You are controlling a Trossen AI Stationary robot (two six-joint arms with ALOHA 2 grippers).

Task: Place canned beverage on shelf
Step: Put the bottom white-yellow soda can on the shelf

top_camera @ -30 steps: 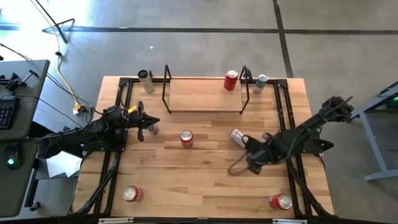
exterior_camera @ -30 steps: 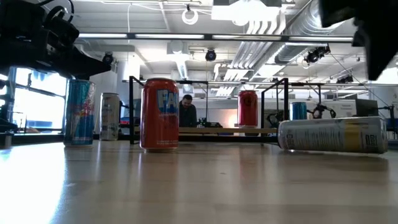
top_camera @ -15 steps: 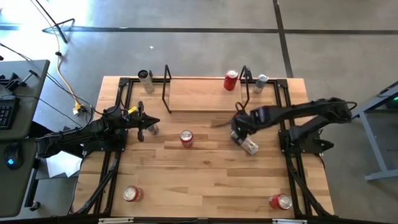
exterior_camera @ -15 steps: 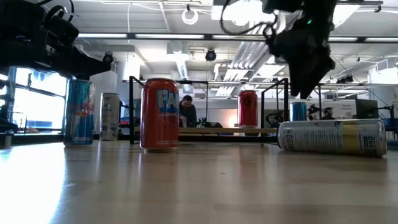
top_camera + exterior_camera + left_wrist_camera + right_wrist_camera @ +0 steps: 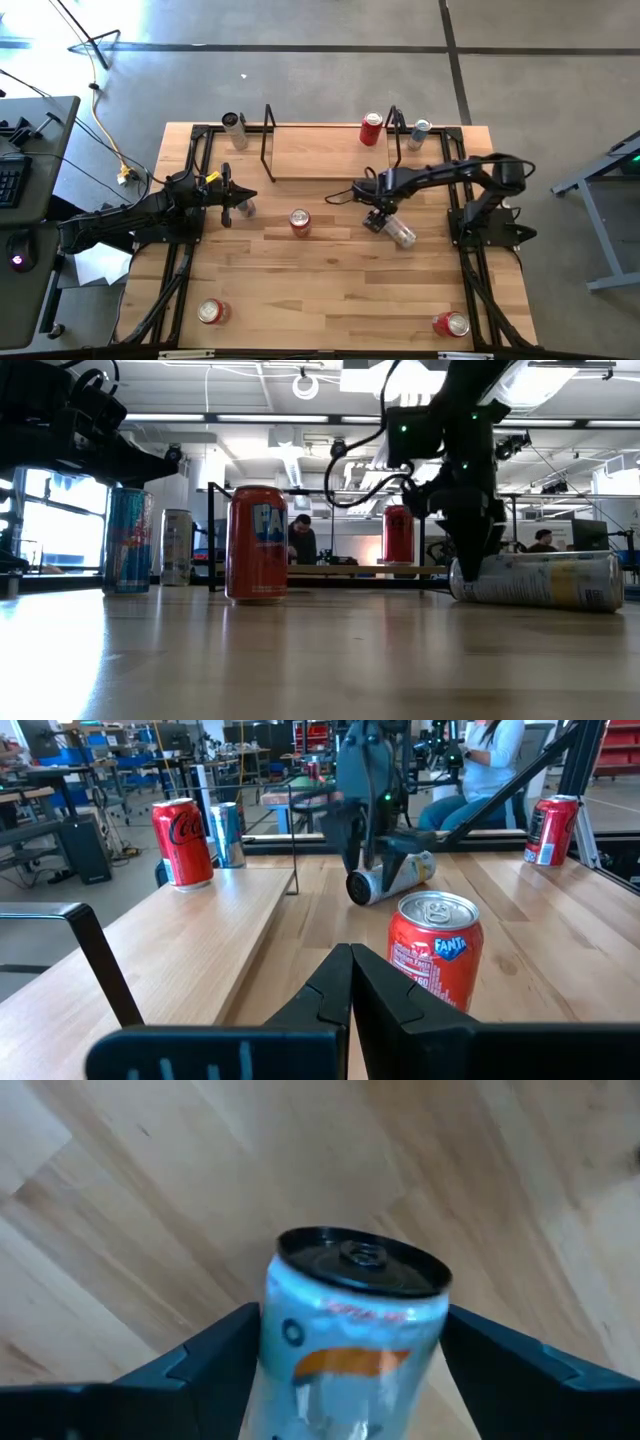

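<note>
A pale silver can (image 5: 399, 233) lies on its side right of the table's middle, also seen in the low view (image 5: 545, 579). My right gripper (image 5: 352, 1380) points down over the can's dark-topped end (image 5: 358, 1264). It is open, one finger on either side of that end; I cannot tell whether they touch it. The shelf (image 5: 330, 152), a light-wood plank with black rod frames, stands at the far edge with a red can (image 5: 371, 128) upright on its right end. My left gripper (image 5: 246, 197) waits shut and level at the table's left.
A red Fanta can (image 5: 299, 222) stands at the table's middle and a blue can (image 5: 243, 208) beside my left gripper. A silver can stands at the far left (image 5: 233, 125) and a blue can past the shelf's right frame (image 5: 420, 133). Red cans stand near the front corners (image 5: 212, 311) (image 5: 452, 323).
My right gripper has swung from the table's near right part toward the far edge and the middle. It has then come down over the lying can's end. The can has stayed where it lay.
</note>
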